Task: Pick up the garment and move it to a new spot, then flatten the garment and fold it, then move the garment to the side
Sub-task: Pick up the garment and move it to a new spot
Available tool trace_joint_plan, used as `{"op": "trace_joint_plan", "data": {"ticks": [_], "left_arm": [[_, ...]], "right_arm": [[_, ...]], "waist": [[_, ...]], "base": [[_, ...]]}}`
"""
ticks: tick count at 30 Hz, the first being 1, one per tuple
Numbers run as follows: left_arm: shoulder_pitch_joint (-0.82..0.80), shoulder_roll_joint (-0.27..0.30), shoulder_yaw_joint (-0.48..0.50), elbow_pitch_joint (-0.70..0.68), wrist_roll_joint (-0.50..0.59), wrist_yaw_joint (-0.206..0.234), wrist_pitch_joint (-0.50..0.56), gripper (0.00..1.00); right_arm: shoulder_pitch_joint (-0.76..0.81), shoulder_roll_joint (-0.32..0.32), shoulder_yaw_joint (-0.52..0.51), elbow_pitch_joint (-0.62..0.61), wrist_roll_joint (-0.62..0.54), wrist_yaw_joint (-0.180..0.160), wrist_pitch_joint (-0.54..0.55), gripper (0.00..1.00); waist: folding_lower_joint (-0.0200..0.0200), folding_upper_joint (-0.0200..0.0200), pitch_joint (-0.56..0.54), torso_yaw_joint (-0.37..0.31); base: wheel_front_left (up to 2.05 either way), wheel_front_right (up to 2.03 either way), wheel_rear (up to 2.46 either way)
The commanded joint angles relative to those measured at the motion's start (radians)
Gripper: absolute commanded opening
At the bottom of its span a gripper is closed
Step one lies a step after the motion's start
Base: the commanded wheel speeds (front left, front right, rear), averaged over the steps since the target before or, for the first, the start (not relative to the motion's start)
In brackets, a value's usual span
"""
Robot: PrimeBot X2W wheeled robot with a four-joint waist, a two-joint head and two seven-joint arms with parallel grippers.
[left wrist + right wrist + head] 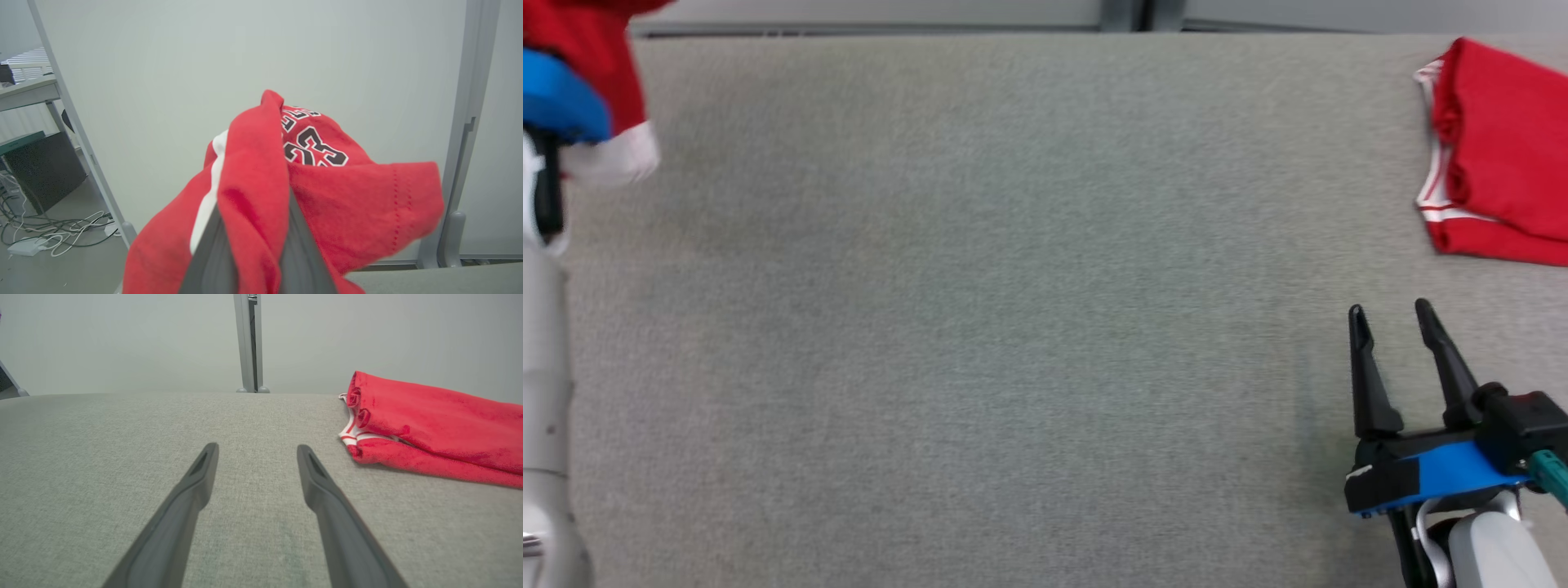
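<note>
Edges and room: the grey fabric table (1013, 327) is taking up nearly the whole head view. Its far edge is running along the top of the frame, with a grey post (1131, 12) standing just behind it. The middle and lower left of the table are lying open. At the upper right of the frame a folded red cloth (1503, 155) with white striped trim is lying flat near the far edge.

My right gripper (1389, 308) is sitting at the lower right of the frame with its fingers spread wide and nothing between them. It is pointing up the frame, with the folded red cloth ahead and to the right, apart from it.

My left gripper (255, 212) is clamping the garment (347, 192), and the cloth is bunching between and over both fingers. In the head view the garment is hanging at the upper left corner, above the table's left end.

Condition of the garment: it is red and crumpled, showing a white band and a black-and-white "23" print. One stitched hem is jutting out to the right of the left wrist view.
</note>
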Motion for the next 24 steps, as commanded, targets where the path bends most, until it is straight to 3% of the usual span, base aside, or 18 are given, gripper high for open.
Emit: {"op": "trace_joint_plan", "data": {"ticks": [1,5,12,24], "left_arm": [[-0.013,-0.022,-0.030,-0.043,-0.003,-0.001,-0.004,0.00],[-0.024,-0.077,-0.133,-0.190,-0.011,-0.001,-0.004,0.00],[0.023,-0.147,-0.294,-0.319,-0.041,-0.001,0.047,0.00],[0.327,-0.239,-0.415,-0.222,-0.112,0.000,0.030,0.00]], "right_arm": [[0.015,0.005,0.005,0.015,0.007,0.000,-0.007,1.00],[0.025,0.021,0.014,0.051,0.023,0.000,-0.017,1.00],[0.032,0.030,0.018,0.070,0.042,0.000,-0.022,1.00],[0.044,0.031,0.054,0.065,0.097,0.000,-0.022,1.00]], "waist": [[0.0001,0.0001,-0.048,-0.046],[0.0001,0.0001,-0.093,-0.114],[0.0001,0.0001,-0.121,-0.202],[0.0001,0.0001,-0.135,-0.260]], "base": [[0.00,0.00,0.00],[0.00,0.00,0.00],[0.00,0.00,0.00],[0.00,0.00,0.00]]}}
